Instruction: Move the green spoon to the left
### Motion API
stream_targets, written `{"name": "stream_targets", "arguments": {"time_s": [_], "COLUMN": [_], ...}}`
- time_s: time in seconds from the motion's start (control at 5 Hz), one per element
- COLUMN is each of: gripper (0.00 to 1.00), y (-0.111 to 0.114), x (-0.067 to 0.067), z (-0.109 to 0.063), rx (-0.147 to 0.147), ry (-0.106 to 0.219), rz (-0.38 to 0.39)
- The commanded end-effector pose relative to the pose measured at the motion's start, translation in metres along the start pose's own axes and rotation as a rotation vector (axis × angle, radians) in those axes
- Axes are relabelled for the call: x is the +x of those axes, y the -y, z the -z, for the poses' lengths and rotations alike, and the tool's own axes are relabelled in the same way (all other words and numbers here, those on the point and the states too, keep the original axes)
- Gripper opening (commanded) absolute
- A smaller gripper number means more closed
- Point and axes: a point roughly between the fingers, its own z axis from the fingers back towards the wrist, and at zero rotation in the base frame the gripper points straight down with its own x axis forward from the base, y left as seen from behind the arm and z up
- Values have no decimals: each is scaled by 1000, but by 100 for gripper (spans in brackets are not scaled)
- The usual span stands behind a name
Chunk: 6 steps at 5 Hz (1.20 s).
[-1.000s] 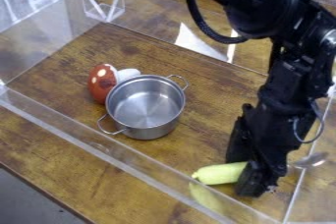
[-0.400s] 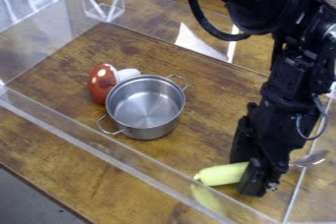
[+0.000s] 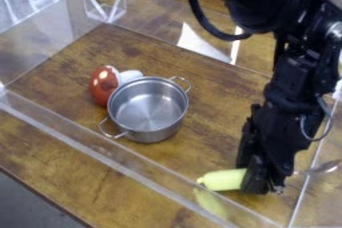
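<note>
Black pincer (image 3: 257,180) at green spoon (image 3: 223,180), steel pot (image 3: 148,108) beside mushroom-like toy (image 3: 104,85)

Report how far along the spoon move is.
Reached: the claw is down at the spoon, around the middle, with handle and metal bowl showing on either side. In hand: gripping it, by the look of things, though the fingertips are hard to make out. Left: carrying it left and letting go; it lies by the clear wall, right of the pot.

so the bulky black robot arm (image 3: 297,67) comes in from the top right; it bends downward, and its black gripper (image 3: 266,177) points down, low on the right, jaws closed up
</note>
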Motion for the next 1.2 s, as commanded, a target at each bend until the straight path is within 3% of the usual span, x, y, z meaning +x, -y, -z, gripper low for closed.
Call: {"name": "stream_targets", "arguments": {"time_s": [0.0,0.4,1.0], "gripper": [0,0,0], "y": [4,18,24], "x": [-2,-12,-14], "z": [-16,-6,6], "rx": [6,-7,-12], "ry": [71,68,29], "rz": [-68,-55,110]}}
